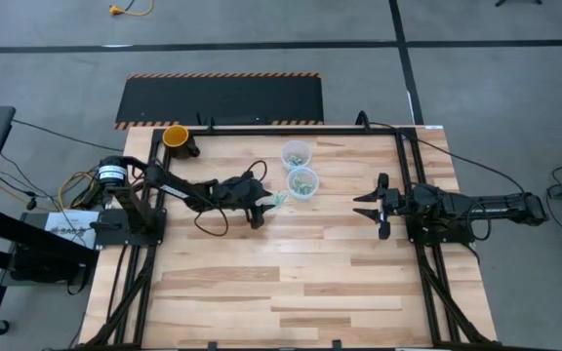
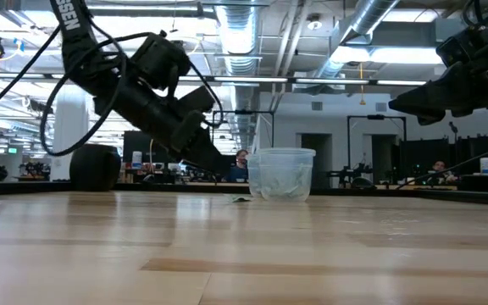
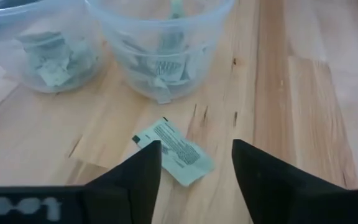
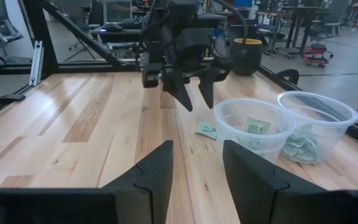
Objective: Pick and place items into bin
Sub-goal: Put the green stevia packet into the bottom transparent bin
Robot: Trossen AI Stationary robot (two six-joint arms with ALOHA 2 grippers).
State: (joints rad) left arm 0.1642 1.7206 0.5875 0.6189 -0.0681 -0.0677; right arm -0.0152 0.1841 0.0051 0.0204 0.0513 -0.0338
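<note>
A small green-and-white packet (image 3: 176, 151) lies flat on the wooden table, just short of two clear plastic cups (image 1: 302, 182) (image 1: 297, 154), each holding several crumpled packets. No other bin shows. My left gripper (image 3: 196, 155) is open and slants down, its fingertips to either side of the packet and slightly above it; in the right wrist view the left gripper (image 4: 196, 93) hangs clear of the packet (image 4: 207, 130). My right gripper (image 1: 367, 205) waits open at the table's right side, holding nothing.
A dark mug with a yellow inside (image 1: 177, 138) stands at the far left corner. A black frame rail (image 1: 301, 128) runs along the table's far edge. Bare wood (image 1: 291, 283) fills the near half of the table.
</note>
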